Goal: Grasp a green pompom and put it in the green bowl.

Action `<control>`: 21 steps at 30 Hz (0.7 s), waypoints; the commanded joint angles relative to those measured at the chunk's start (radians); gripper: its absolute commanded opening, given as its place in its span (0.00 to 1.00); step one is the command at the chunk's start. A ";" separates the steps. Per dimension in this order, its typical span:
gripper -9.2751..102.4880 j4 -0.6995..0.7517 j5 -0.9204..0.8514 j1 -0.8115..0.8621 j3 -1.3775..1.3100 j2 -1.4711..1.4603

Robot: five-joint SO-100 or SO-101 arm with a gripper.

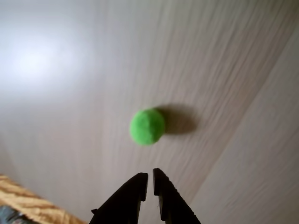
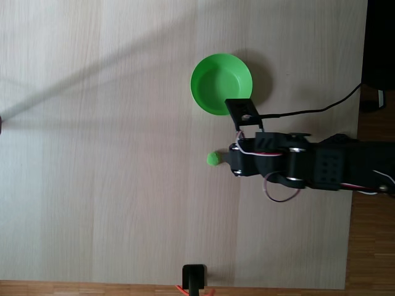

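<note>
Black gripper (image 1: 150,179) fingers sit nearly together, holding nothing, just short of the green pompom (image 1: 147,126) on the pale table (image 1: 70,93); the green bowl (image 2: 221,84) stands nearby.

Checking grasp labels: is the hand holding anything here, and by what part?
Nothing. The hand is shut and empty; the pompom lies on the table just ahead of it.

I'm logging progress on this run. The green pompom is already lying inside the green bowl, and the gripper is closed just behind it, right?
Not quite. The green pompom lies on the bare table, outside the green bowl, as the fixed view shows. The rest holds: in the wrist view the gripper is closed just behind the pompom.
</note>
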 commanded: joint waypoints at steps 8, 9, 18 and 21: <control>0.20 0.000 -0.008 -0.005 -0.071 -0.097; 0.21 0.000 -0.008 -0.005 -0.071 -0.100; 0.29 0.002 -0.104 -0.005 -0.071 -0.121; 0.29 0.000 -0.143 -0.005 -0.072 -0.175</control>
